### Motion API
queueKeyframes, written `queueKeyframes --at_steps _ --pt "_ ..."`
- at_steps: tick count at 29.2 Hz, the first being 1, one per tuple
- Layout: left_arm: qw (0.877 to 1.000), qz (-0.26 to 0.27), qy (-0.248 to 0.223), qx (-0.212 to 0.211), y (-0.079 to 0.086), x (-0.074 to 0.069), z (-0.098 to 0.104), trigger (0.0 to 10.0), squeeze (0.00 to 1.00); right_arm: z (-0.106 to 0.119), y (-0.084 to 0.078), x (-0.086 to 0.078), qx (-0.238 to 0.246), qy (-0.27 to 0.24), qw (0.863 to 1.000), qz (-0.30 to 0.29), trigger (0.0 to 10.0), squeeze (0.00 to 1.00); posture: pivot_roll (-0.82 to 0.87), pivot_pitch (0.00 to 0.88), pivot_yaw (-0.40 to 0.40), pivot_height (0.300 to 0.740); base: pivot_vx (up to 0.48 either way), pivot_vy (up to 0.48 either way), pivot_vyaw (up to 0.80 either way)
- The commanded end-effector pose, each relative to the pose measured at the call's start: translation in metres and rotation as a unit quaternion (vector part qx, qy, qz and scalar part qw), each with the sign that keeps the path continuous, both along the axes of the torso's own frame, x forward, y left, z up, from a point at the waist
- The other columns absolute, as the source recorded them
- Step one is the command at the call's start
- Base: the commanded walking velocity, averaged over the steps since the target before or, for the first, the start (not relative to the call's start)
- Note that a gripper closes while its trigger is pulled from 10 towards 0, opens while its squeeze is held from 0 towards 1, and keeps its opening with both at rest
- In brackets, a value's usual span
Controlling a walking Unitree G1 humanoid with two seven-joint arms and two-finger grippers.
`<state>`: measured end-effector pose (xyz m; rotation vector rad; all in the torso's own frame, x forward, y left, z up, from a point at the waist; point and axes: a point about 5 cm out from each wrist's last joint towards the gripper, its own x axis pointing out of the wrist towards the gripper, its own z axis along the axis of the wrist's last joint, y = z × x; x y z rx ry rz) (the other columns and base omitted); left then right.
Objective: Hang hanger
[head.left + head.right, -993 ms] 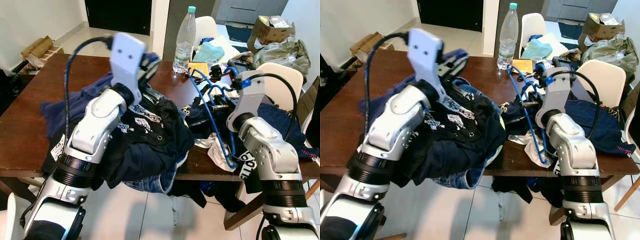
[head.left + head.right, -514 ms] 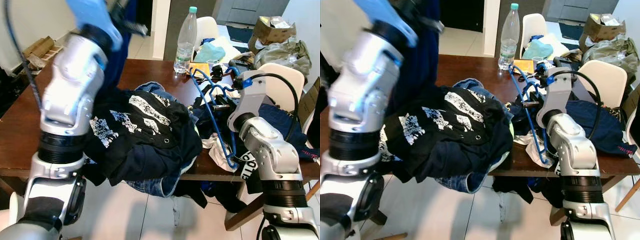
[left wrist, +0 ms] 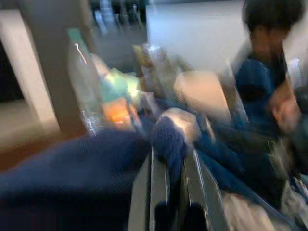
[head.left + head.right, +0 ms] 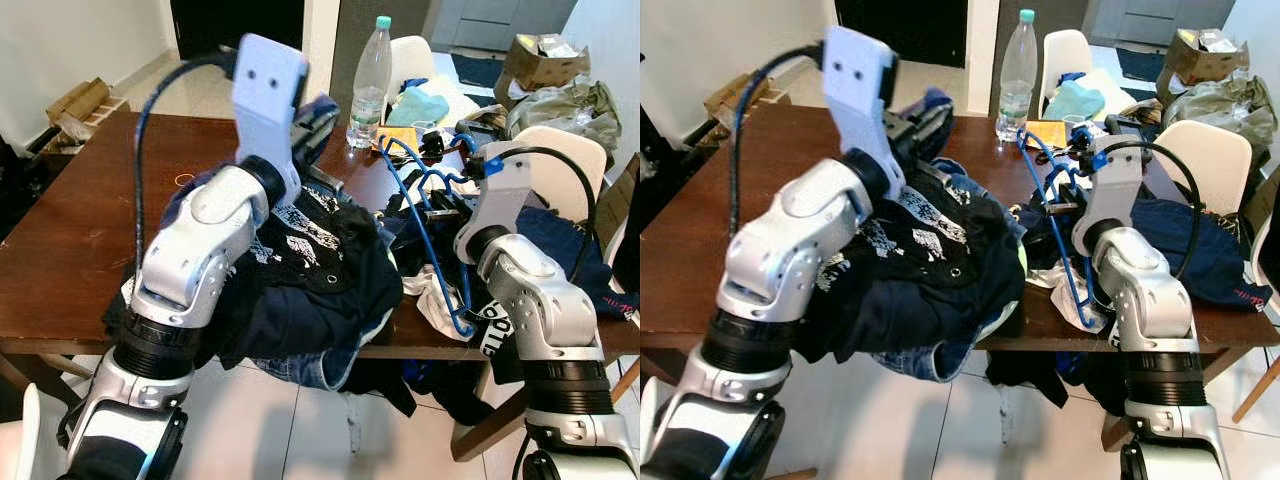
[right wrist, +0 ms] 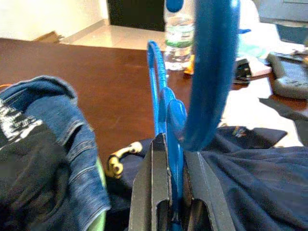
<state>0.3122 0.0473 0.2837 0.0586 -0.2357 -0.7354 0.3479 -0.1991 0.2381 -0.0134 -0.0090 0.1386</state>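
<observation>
Here, in the left eye view, the blue hanger (image 4: 425, 235) runs down the centre right of the frame, over the edge of the brown surface (image 4: 70, 240), with a heap of dark clothes (image 4: 300, 270) at the centre and a water bottle (image 4: 368, 80) at the top.

In the right eye view, the left arm rises at upper left, above the clothes.

In the left wrist view, blurred, the left gripper (image 3: 172, 183) is clenched on a fold of navy cloth (image 3: 168, 139).

In the right wrist view, the right gripper (image 5: 174, 183) is clamped on the hanger's thin blue bar.
</observation>
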Motion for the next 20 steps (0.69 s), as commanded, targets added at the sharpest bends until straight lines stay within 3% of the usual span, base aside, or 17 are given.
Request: queueKeyframes --at_steps 1,2,4,5,6,7,8,10,11,14,16,17,20 --pt "0.997 -0.052 0.042 0.027 -0.018 -0.009 -0.019 10.0 0.00 -0.002 -0.005 0.000 -0.001 0.006 1.000 -0.012 10.0 0.00 0.08 0.080 -0.028 0.740 0.000 0.000 0.00" --pt "0.989 -0.097 0.079 0.081 -0.031 -0.020 -0.047 10.0 0.00 -0.002 -0.007 0.000 -0.002 0.007 1.000 -0.014 10.0 0.00 0.08 0.080 -0.026 0.740 0.000 0.000 0.00" --pt "0.989 -0.097 0.079 0.081 -0.031 -0.020 -0.047 10.0 0.00 -0.002 -0.007 0.000 -0.002 0.007 1.000 -0.014 10.0 0.00 0.08 0.080 -0.026 0.740 0.000 0.000 0.00" --pt "0.975 -0.137 0.119 0.125 -0.038 -0.032 -0.070 10.0 0.00 -0.003 -0.007 -0.001 -0.002 0.008 1.000 -0.015 10.0 0.00 0.08 0.082 -0.028 0.740 0.000 0.000 0.00" --pt "0.975 -0.137 0.119 0.125 -0.038 -0.032 -0.070 10.0 0.00 -0.003 -0.007 -0.001 -0.002 0.008 1.000 -0.015 10.0 0.00 0.08 0.082 -0.028 0.740 0.000 0.000 0.00" --pt "0.962 -0.169 0.159 0.142 -0.041 -0.042 -0.084 10.0 0.00 -0.003 -0.007 -0.001 -0.003 0.011 1.000 -0.014 10.0 0.00 0.08 0.083 -0.029 0.740 0.000 0.000 0.00" --pt "0.952 -0.192 0.182 0.155 -0.041 -0.049 -0.093 10.0 1.00 -0.004 -0.007 -0.001 -0.004 0.013 1.000 -0.014 10.0 0.00 0.08 0.083 -0.030 0.740 0.000 0.000 0.00" --pt "0.952 -0.192 0.182 0.155 -0.041 -0.049 -0.093 10.0 1.00 -0.004 -0.007 -0.001 -0.004 0.013 1.000 -0.014 10.0 0.00 0.08 0.083 -0.030 0.740 0.000 0.000 0.00" --pt "0.941 -0.219 0.202 0.160 -0.039 -0.056 -0.098 10.0 1.00 -0.005 -0.006 0.000 -0.004 0.014 1.000 -0.013 10.0 0.00 0.08 0.083 -0.031 0.740 0.000 0.000 0.00" --pt "0.934 -0.277 0.174 0.146 -0.019 -0.066 -0.084 10.0 1.00 -0.006 -0.006 -0.001 -0.006 0.017 1.000 -0.012 10.0 0.00 0.08 0.087 -0.035 0.740 0.000 0.000 0.00" --pt "0.944 -0.270 0.151 0.116 -0.001 -0.058 -0.067 10.0 1.00 -0.006 -0.007 0.000 -0.007 0.019 1.000 -0.012 10.0 0.00 0.08 0.087 -0.035 0.740 0.000 0.000 0.00" --pt "0.944 -0.270 0.151 0.116 -0.001 -0.058 -0.067 10.0 1.00 -0.006 -0.007 0.000 -0.007 0.019 1.000 -0.012 10.0 0.00 0.08 0.087 -0.035 0.740 0.000 0.000 0.00" --pt "0.974 -0.171 0.126 0.083 0.037 -0.030 -0.044 10.0 1.00 -0.007 -0.006 0.000 -0.006 0.020 1.000 -0.011 10.0 0.00 0.09 0.092 -0.036 0.740 0.000 0.000 0.00"
